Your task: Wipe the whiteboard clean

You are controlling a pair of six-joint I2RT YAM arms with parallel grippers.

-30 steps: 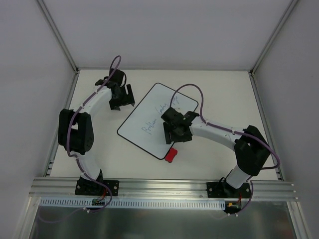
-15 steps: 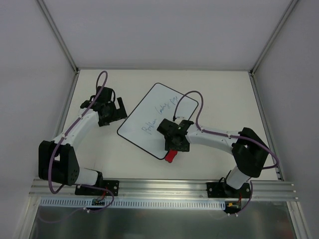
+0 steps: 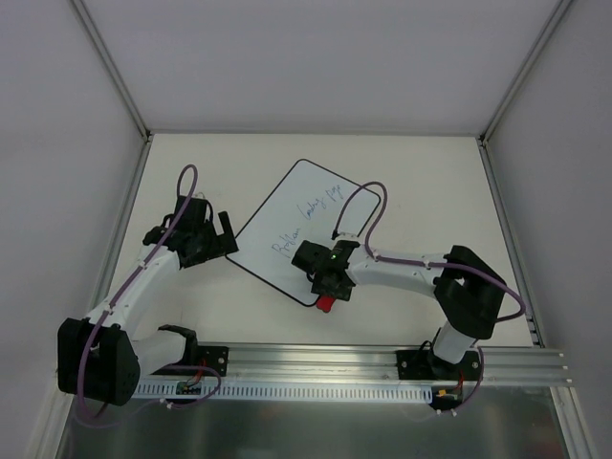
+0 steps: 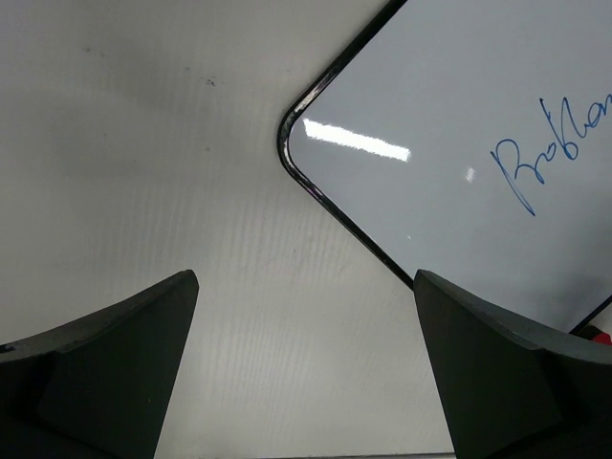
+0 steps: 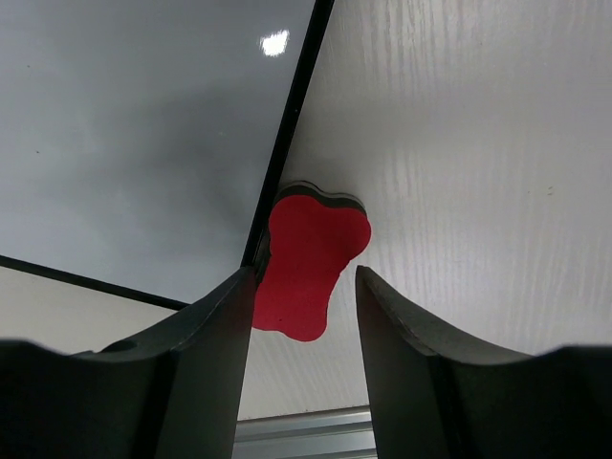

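The whiteboard (image 3: 304,229) lies tilted on the table, with blue handwriting across its middle. A small red eraser (image 3: 325,304) lies on the table against the board's near corner. My right gripper (image 3: 326,287) hangs over the eraser; in the right wrist view the eraser (image 5: 308,264) lies between the open fingers (image 5: 206,363), the left finger close to its edge and the right finger apart from it. My left gripper (image 3: 226,236) is open and empty over bare table at the board's left corner (image 4: 292,143); the writing (image 4: 550,148) shows in that view.
An aluminium rail (image 3: 316,359) runs along the table's near edge below the eraser. White walls with metal posts close the table at the left, back and right.
My right gripper has moved toward me off the board and down over the eraser. My left arm has swung toward me, bringing its gripper level to the board's left corner.
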